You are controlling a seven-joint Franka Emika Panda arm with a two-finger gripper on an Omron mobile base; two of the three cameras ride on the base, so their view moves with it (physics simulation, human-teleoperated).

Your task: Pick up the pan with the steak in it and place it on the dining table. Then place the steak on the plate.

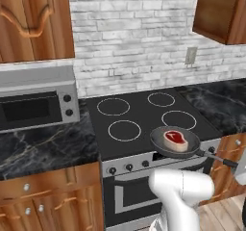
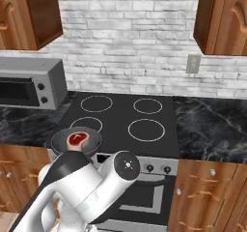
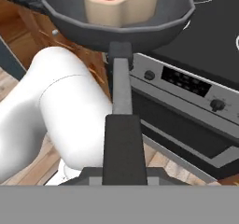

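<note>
The dark grey pan [image 1: 163, 147] is held over the front right edge of the stove, seemingly lifted clear of the cooktop, with the steak [image 1: 175, 139] lying in its middle. Its long black handle [image 1: 218, 159] points right, toward the frame edge. In the hand view the handle [image 3: 120, 125] runs straight down into my gripper [image 3: 123, 178], which is shut on its end, and the pan [image 3: 70, 17] and steak [image 3: 120, 3] sit at the top. The right base view shows the pan [image 2: 61, 140] and steak [image 2: 77, 139] just beyond my arm. The dining table and the plate are out of view.
The black stove [image 1: 139, 117] has several ring burners and a knob panel [image 1: 129, 166] above the oven door. A microwave [image 1: 36, 105] stands on the left counter. Black marble counters [image 2: 212, 129] flank the stove, with wooden cabinets above and below. Wood floor lies below the pan.
</note>
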